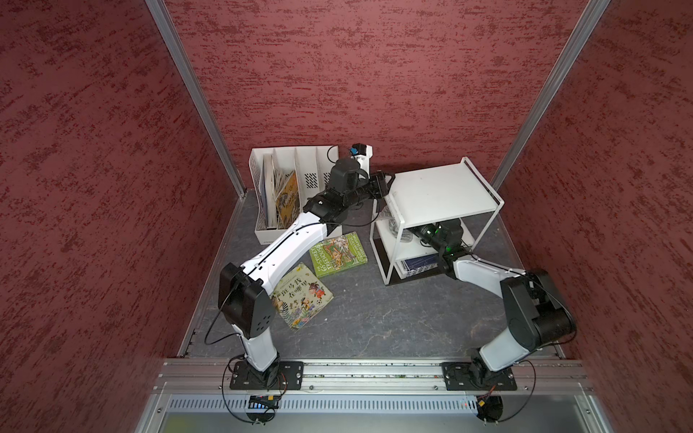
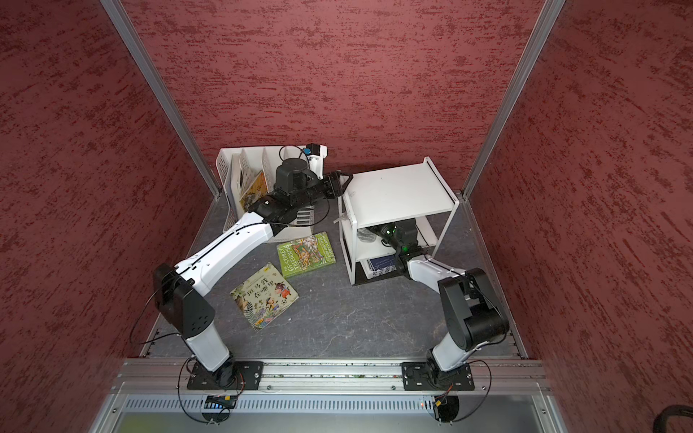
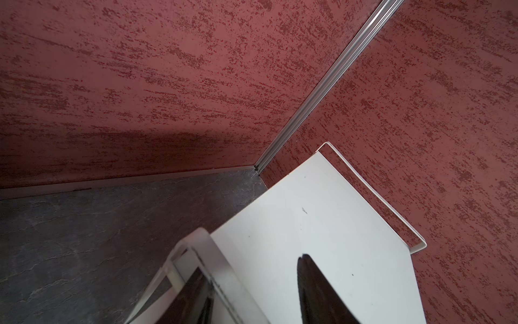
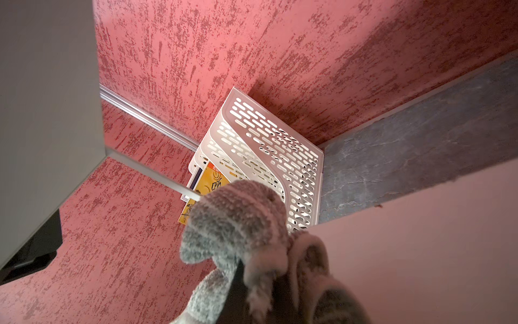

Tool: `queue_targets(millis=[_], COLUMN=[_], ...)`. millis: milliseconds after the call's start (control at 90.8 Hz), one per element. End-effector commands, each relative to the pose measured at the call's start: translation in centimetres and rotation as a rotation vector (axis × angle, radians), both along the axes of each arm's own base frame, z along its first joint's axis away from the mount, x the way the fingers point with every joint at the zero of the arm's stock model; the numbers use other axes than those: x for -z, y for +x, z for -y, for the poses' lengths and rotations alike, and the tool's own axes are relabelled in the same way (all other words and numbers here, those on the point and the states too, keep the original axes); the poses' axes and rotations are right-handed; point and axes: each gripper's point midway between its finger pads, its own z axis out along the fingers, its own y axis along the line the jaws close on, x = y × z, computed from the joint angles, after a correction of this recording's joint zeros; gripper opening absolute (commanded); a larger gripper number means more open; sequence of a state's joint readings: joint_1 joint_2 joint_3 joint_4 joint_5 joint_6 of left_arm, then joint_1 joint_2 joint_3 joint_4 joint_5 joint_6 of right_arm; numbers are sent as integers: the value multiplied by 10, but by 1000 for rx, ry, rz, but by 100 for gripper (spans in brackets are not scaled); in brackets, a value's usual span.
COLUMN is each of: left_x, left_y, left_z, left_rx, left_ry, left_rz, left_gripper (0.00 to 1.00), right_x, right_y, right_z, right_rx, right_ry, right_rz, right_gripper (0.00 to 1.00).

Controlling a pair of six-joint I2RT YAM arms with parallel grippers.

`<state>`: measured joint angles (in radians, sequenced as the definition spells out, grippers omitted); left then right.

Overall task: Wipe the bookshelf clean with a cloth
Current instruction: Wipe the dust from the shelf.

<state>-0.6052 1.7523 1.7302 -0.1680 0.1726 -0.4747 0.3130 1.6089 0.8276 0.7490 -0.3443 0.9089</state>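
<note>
The white bookshelf [image 1: 442, 195] [image 2: 397, 195] stands at the right rear of the dark floor. My left gripper [image 1: 386, 183] [image 3: 252, 263] sits at the far-left corner of its top board [image 3: 322, 210]. One finger lies over the board, the other under the corner frame, clamping it. My right arm reaches into the middle tier under the top board, and its fingertips are hidden in both top views. In the right wrist view my right gripper [image 4: 260, 280] is shut on the grey striped cloth [image 4: 238, 224], which bunches over the middle board's [image 4: 406, 238] edge.
A white perforated file organizer [image 1: 292, 187] [image 4: 266, 162] with books stands at the back left. A green book [image 1: 339, 255] and a picture book [image 1: 302, 296] lie on the floor between the arms. A blue book [image 1: 420, 262] lies on the lowest tier. Red walls enclose three sides.
</note>
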Motion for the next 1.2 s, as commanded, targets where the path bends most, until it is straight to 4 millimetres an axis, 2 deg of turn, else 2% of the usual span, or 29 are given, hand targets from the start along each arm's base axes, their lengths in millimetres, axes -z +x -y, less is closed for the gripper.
queue_targets(millis=[0,275,353,507,617,716,926,1025,1190], left_x=[71,71,71,69,67,65,60,60,57], left_y=[-10,-9,-9,-11,-13,-15,-20,-20,-21], left_z=[11,8,9,11,15,18,23,22,18], left_rx=[43,35,36,53,72,86,104,101,95], left_ry=[112,111,109,95,84,82,79,84,93], left_rz=[-184,-187,-187,-179,-170,-160,-139,-136,-125], left_gripper=[49,50,51,52,53,55,56,59,69], right_x=[52,45,41,37,44,55,58,54,60], right_y=[1,-3,-7,-16,-19,-21,-25,-29,-49], right_z=[23,63,69,60,51,50,46,48,61], right_rx=[82,184,197,138,90,93,78,86,145], right_ry=[-80,-101,-99,-46,41,124,257,274,288], right_rz=[-203,-226,-212,-186,-215,-266,-331,-340,-378], right_gripper=[0,0,0,0,0,0,0,0,0])
